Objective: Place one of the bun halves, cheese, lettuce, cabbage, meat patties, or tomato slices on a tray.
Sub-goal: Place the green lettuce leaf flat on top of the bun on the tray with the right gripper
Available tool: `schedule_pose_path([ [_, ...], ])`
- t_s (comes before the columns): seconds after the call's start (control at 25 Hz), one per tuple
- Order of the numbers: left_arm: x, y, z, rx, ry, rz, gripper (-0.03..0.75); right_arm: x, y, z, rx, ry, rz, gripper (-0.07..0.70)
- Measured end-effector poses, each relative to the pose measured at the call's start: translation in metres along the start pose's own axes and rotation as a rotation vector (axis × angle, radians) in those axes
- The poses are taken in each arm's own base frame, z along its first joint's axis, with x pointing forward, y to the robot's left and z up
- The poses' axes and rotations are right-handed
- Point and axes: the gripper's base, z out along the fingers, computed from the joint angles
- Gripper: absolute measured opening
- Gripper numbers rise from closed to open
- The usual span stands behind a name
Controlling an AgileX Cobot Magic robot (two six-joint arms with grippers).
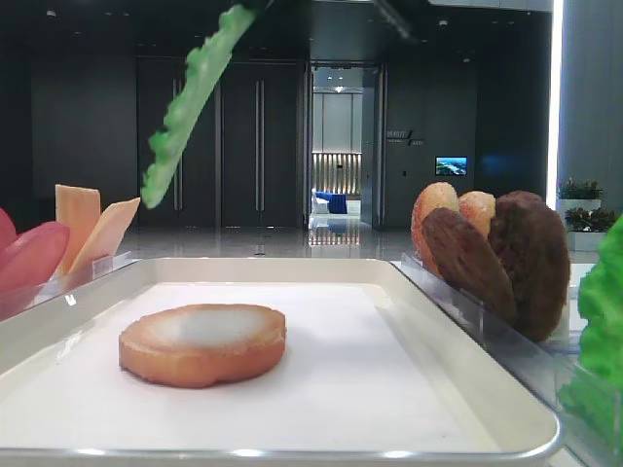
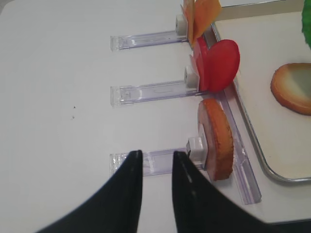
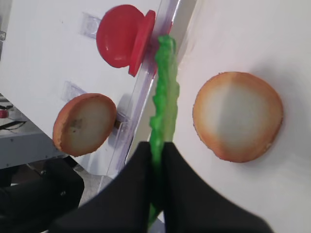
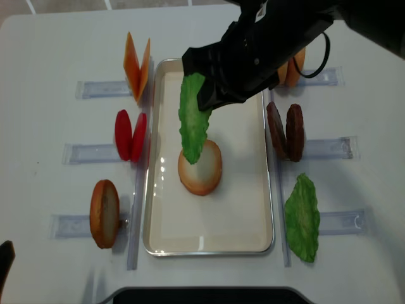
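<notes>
Right claw (image 3: 156, 155) clamped on lettuce (image 3: 164, 92); leaf hangs below claw, long axis vertical, clear of surface. Directly beneath and slightly ahead of leaf tip: bun half (image 4: 200, 168) flat on tray (image 4: 250, 209) floor, cut face up. Judgement: straight descent lands leaf on bun; nothing between. Left of claw, beyond tray rim: tomato slices (image 4: 130, 135), cheese (image 4: 136, 65) in holders. Left claw (image 2: 156, 160) partly open, empty, far over worktop (image 2: 53, 87) beside second bun (image 2: 216, 138).

Right arm (image 4: 266, 44): bulky matte black housing, 1 black cable looped at its right side. Both grippers carry 2 smooth, tapered black fingers (image 2: 129, 194).
</notes>
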Motion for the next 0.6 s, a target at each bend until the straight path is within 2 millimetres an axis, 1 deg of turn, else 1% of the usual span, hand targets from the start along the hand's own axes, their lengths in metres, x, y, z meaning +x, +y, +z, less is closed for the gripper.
schedule_pose_path([
  [0.2,0.000,0.000,0.000,0.000,0.000,0.000,0.159,0.000,-0.008,0.034,0.013,0.048,0.009,0.024],
  [0.32,0.000,0.000,0.000,0.000,0.000,0.000,0.159,0.001,-0.012,0.049,0.015,0.070,0.014,0.024],
  [0.44,0.000,0.000,0.000,0.000,0.000,0.000,0.159,0.001,-0.015,0.057,0.016,0.075,0.020,0.024],
  [0.6,0.000,0.000,0.000,0.000,0.000,0.000,0.159,-0.002,-0.016,0.059,0.018,0.052,0.022,0.024],
])
